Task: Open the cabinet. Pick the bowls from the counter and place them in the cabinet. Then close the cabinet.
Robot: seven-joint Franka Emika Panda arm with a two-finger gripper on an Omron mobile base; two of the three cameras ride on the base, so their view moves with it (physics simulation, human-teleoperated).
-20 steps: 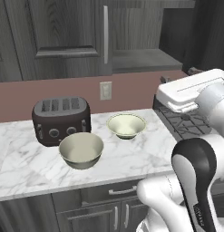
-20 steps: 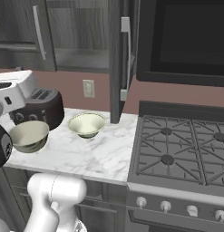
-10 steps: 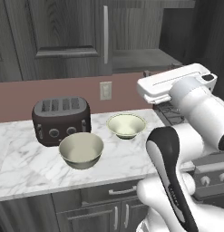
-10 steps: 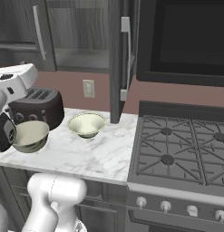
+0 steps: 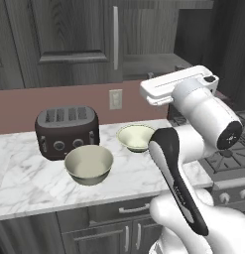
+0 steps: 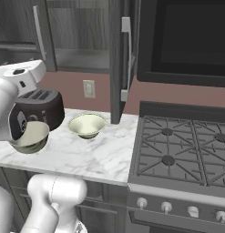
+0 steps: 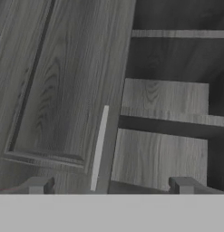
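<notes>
Two bowls [image 5: 89, 163] on counter [image 5: 25, 183], cabinet [image 7: 168, 108] half open, tool [image 7: 111, 185] spread

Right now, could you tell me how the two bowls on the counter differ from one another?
The larger bowl is wider and deeper than the smaller bowl. The larger bowl is beige-grey outside; the smaller bowl looks paler and whitish. The larger bowl sits nearer the counter's front edge, in front of the toaster; the smaller bowl sits further back, beside the toaster. Both stand upright, round, cream inside and apparently empty.
</notes>
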